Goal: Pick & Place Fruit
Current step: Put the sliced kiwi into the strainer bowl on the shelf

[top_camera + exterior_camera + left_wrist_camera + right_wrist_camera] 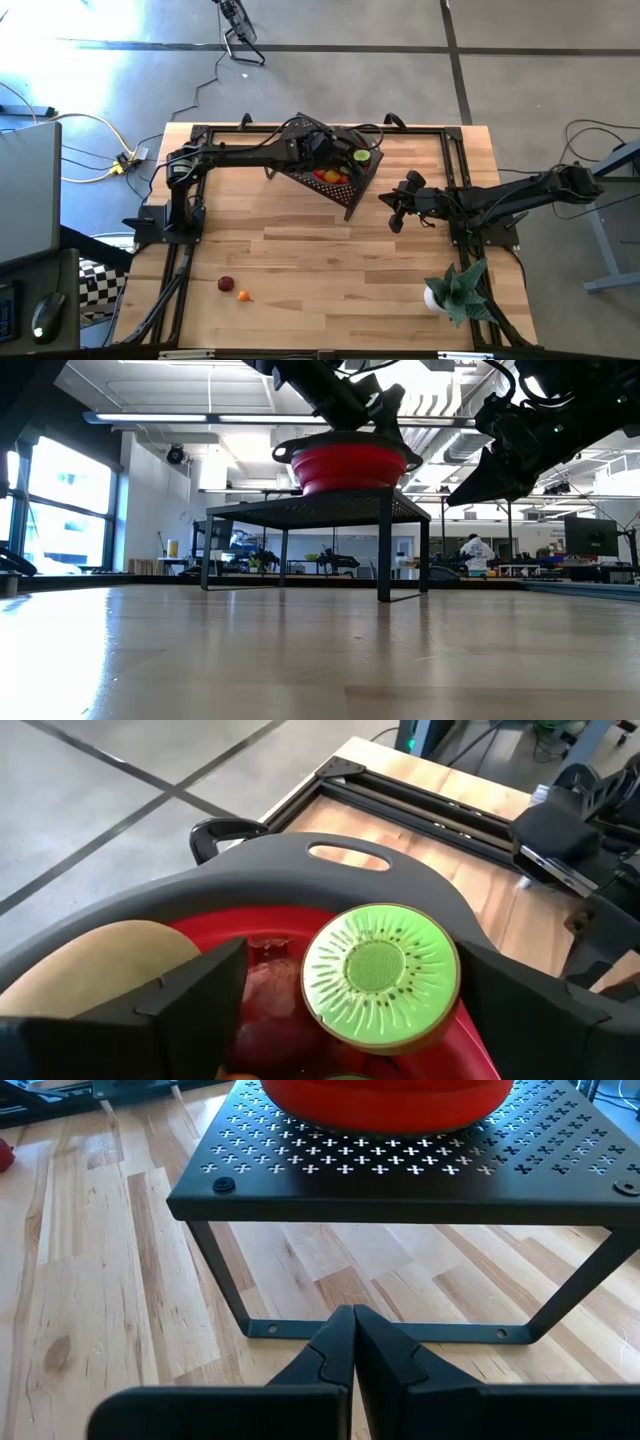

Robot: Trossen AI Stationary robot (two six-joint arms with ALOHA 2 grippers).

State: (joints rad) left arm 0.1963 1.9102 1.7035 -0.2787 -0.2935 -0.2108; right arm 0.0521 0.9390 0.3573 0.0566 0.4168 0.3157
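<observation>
— On the table (330, 250)?
— Black rack (400, 1170) with little cross holes, holding a red bowl (350, 465). Spiky plant (462, 290) in a white pot (432, 297) near one corner.
— Beside the table?
— Yellow cable (85, 122).

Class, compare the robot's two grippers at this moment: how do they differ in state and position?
The left gripper is open, its fingers either side of a kiwi slice over the red bowl. The right gripper is shut and empty. The left is above the black stand; the right waits beside it, lower. Both are dark and two-fingered.
</observation>
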